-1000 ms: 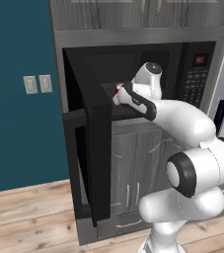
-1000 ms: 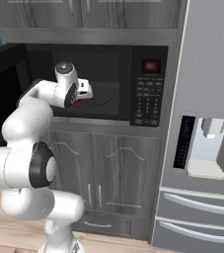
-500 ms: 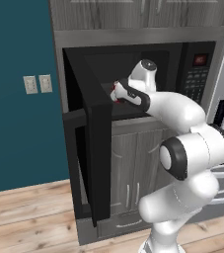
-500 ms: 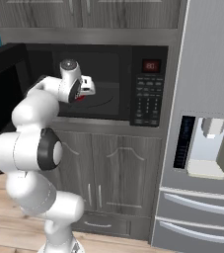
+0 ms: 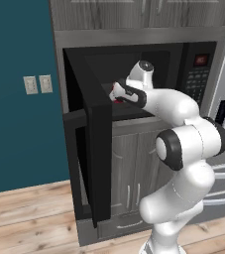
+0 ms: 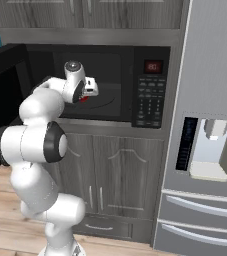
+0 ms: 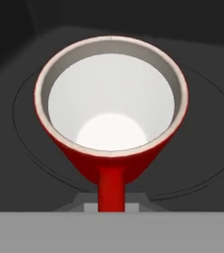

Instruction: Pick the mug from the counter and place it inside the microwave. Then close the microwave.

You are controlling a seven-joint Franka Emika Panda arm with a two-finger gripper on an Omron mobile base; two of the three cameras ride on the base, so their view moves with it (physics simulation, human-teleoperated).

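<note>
The mug [image 7: 111,113], red outside and white inside, fills the hand view, its open mouth facing the camera and a red handle running down toward the claw at the lower edge. The claw [image 5: 117,94] is closed on the mug, apparently at that handle, though the fingertips themselves are hidden. In the left base view only a sliver of red shows just beneath the claw; in the right base view the same red patch [image 6: 84,98] sits directly under the claw [image 6: 89,90]. Below and beyond the mug lies the dark floor of the microwave [image 7: 202,128], marked with a faint circular turntable outline; whether the mug touches this floor cannot be told. The claw is inside the microwave cavity [image 6: 110,75]. The microwave door [image 5: 91,149] stands swung wide open to the claw's left, and the keypad [image 6: 151,102] with its small red display [image 6: 152,66] lies to its right. Farther right stands a steel fridge [image 6: 207,150]; wooden cabinets [image 6: 115,175] sit below.
</note>
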